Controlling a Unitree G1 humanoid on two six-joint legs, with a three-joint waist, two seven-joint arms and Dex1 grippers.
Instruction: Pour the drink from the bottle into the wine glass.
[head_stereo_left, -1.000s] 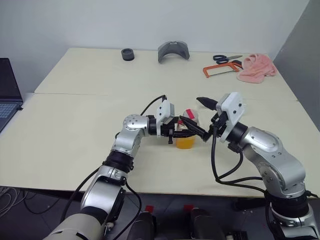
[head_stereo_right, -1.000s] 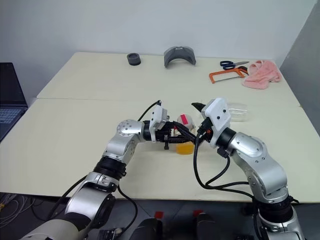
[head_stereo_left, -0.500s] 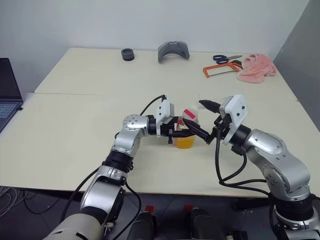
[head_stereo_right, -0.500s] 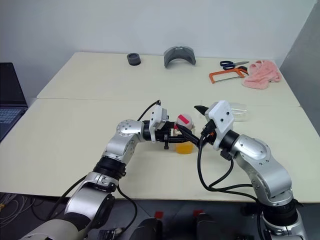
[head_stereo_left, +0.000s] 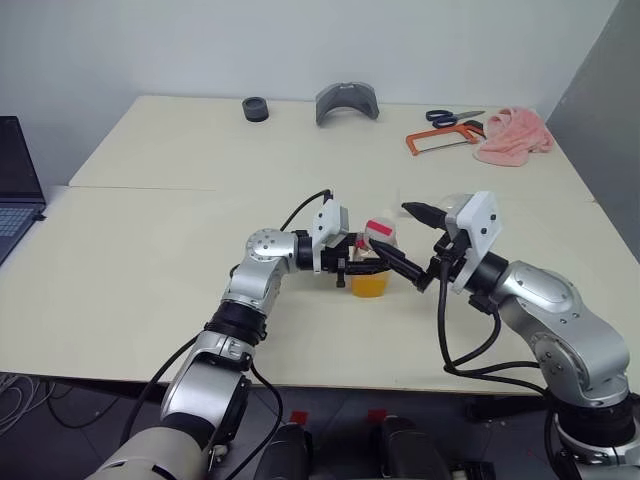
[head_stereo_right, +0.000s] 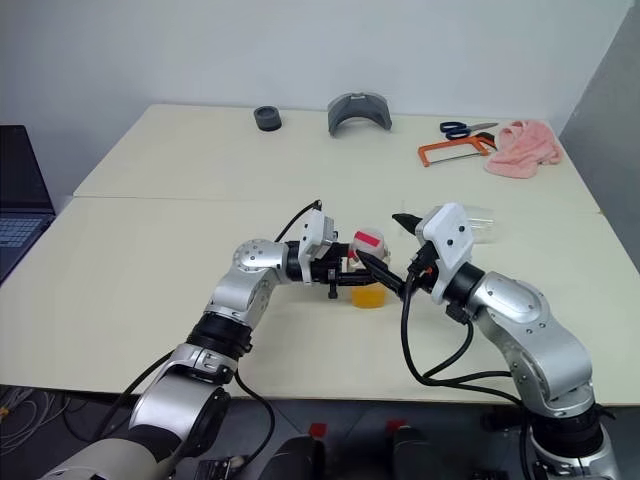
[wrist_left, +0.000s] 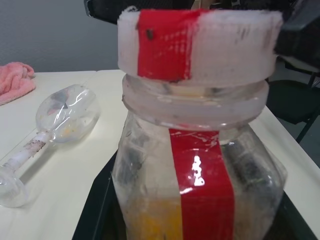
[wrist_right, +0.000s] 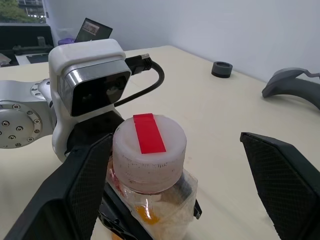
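A small clear plastic bottle (head_stereo_left: 373, 262) with a squarish body, a red vertical label stripe and a white round cap (wrist_right: 149, 146) crossed by a red strip is seen held upright above the pale cream table (head_stereo_left: 150, 250), near its front middle. It is pinched around the middle of the body by the left gripper (head_stereo_left: 358, 266), whose black fingers are pressed against its sides. Translucent orange-yellow drink (head_stereo_left: 370, 284) fills the bottle's lower part. The cap is on.

The right gripper (head_stereo_left: 417, 248) is held level at the cap's far right side, fingers (wrist_right: 285, 180) spread wide, one on each side of the cap in the right wrist view, with no contact visible.

A clear stemmed wine glass (wrist_left: 47, 127) is seen lying on its side on the table beyond the bottle, bowl (wrist_left: 67, 114) towards the pink cloth (head_stereo_left: 512, 134), foot (wrist_left: 11, 186) nearer the camera; it is partly hidden behind the right gripper in the head views.

At the table's far edge are found a black ring (head_stereo_left: 255, 108), a grey curved part (head_stereo_left: 347, 102), blue-handled scissors (head_stereo_left: 456, 116) and an orange-framed hacksaw (head_stereo_left: 440, 142). A laptop (head_stereo_left: 18, 185) is seen at the left.
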